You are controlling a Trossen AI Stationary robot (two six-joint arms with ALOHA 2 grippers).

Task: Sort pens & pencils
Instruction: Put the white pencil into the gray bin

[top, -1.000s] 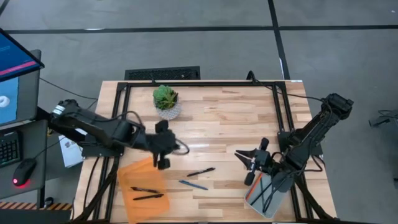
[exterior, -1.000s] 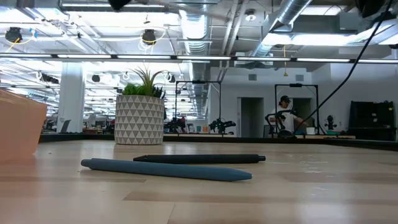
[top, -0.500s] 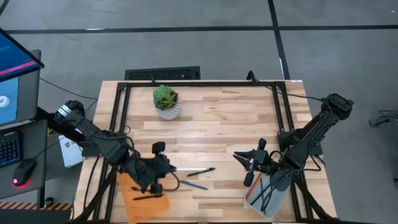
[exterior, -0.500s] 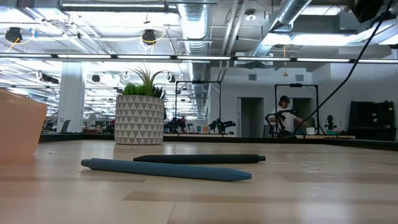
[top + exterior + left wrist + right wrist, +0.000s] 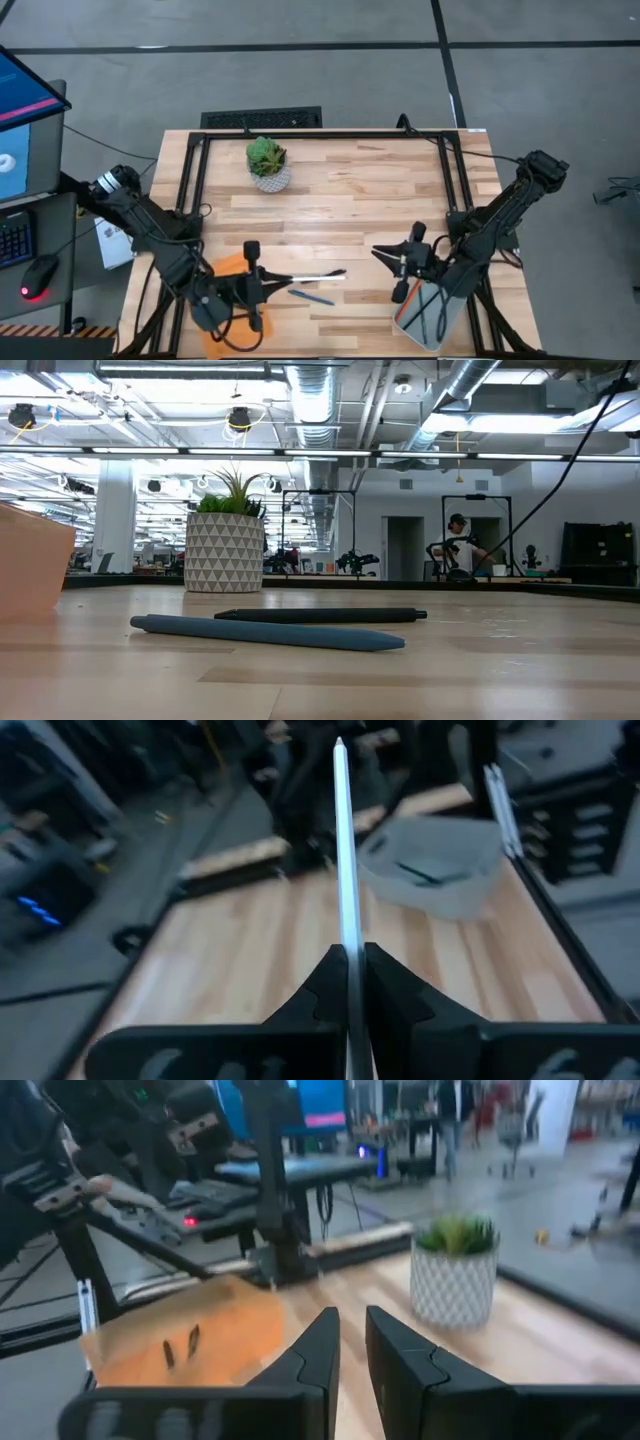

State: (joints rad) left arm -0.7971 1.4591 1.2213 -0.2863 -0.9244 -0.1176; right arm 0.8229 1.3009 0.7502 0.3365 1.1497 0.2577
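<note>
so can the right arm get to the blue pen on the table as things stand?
Probably yes. The blue pen lies on bare table, and nothing stands between it and the right gripper, which holds nothing. The left gripper, holding a white pencil, sits close by.

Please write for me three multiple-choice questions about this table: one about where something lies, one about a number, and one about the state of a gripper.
1. Where does the blue pen lie?
A. On bare wood, between the orange tray and the grey bin
B. Inside the orange tray
C. Inside the grey bin

2. How many pens lie on the bare table top?
A. One
B. Two
C. Four

3. What is the state of the left gripper?
A. Open and empty
B. Shut on an orange pencil
C. Shut on a pale pencil

Answers:
1 A: the high view shows it on the wood between the two containers.
2 B: the low view shows the blue pen and a black pen behind it.
3 C: the left wrist view shows the pencil clamped between the fingers.
</note>
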